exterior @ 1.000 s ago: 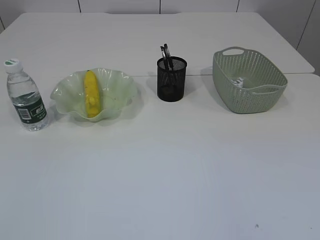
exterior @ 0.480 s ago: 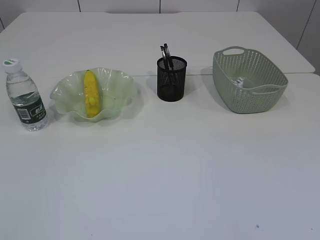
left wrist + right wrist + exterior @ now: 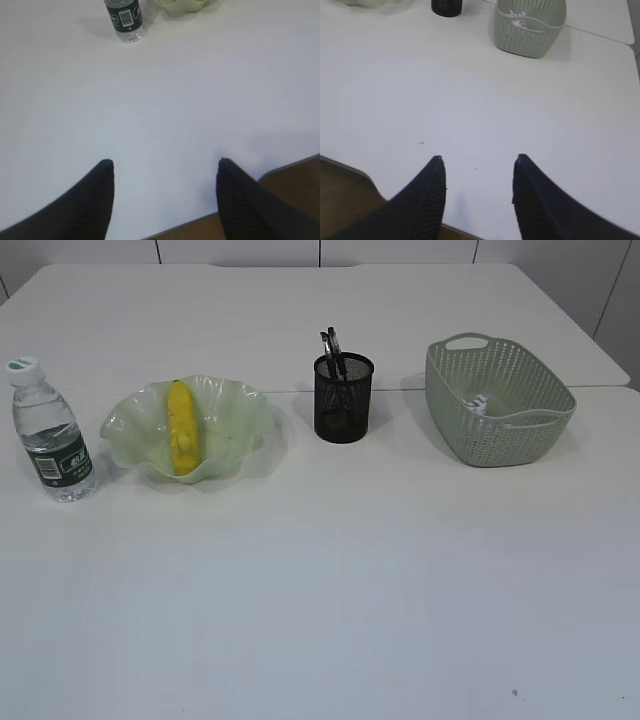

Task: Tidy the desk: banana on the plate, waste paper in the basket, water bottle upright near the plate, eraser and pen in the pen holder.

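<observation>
The left gripper [image 3: 162, 167] has its fingers [image 3: 97, 192] spread apart with nothing between them, hovering above the near edge of the white tabletop [image 3: 320, 580]. The right gripper [image 3: 479, 162] likewise has its fingers [image 3: 427, 192] parted and empty over the near edge of the tabletop. Neither gripper appears in the exterior view.

Taking the plate [image 3: 240, 420] as the landmark: it is a pale green, wavy-rimmed dish standing left of the tabletop's middle. The banana [image 3: 181, 427] lies inside it, lengthwise front to back, near its middle. The water bottle [image 3: 48, 430] stands upright just to the left of the plate, apart from its rim, white cap on top and dark green label facing forward; the left wrist view shows its lower part [image 3: 125, 17] with the plate's edge [image 3: 185, 4] close beside it.

To the right of the plate, with a clear gap, stands the black mesh pen holder [image 3: 343, 398], upright, with a dark pen [image 3: 333, 345] sticking out of its top and leaning slightly left. Whether the eraser is inside cannot be told through the mesh.

Farther right of the plate, beyond the pen holder, sits the pale green perforated basket [image 3: 520, 440]. A scrap of white waste paper [image 3: 479, 401] lies inside it, seen also in the right wrist view [image 3: 517, 17].
</observation>
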You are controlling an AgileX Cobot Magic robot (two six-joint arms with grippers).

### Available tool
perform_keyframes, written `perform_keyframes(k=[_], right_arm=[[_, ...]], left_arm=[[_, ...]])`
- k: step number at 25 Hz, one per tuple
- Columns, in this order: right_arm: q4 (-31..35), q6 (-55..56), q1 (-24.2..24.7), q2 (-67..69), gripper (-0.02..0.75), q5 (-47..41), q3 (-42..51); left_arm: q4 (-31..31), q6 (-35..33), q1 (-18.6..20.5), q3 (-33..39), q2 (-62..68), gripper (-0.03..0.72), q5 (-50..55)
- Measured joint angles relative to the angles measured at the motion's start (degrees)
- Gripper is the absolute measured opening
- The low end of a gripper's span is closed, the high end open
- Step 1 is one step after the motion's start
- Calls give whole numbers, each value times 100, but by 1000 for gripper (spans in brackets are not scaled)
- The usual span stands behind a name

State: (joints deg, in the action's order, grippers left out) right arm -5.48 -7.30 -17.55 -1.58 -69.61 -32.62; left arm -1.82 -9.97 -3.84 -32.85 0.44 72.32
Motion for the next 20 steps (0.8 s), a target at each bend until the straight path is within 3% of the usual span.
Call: perform_keyframes(k=[6,20], right_arm=[[338,0,0,10,334,286,343],[340,0,0,10,335,309,357]], left_arm=[[12,-10,0,52,0,454,-136],[-214,-18,0,63,0,454,-256]])
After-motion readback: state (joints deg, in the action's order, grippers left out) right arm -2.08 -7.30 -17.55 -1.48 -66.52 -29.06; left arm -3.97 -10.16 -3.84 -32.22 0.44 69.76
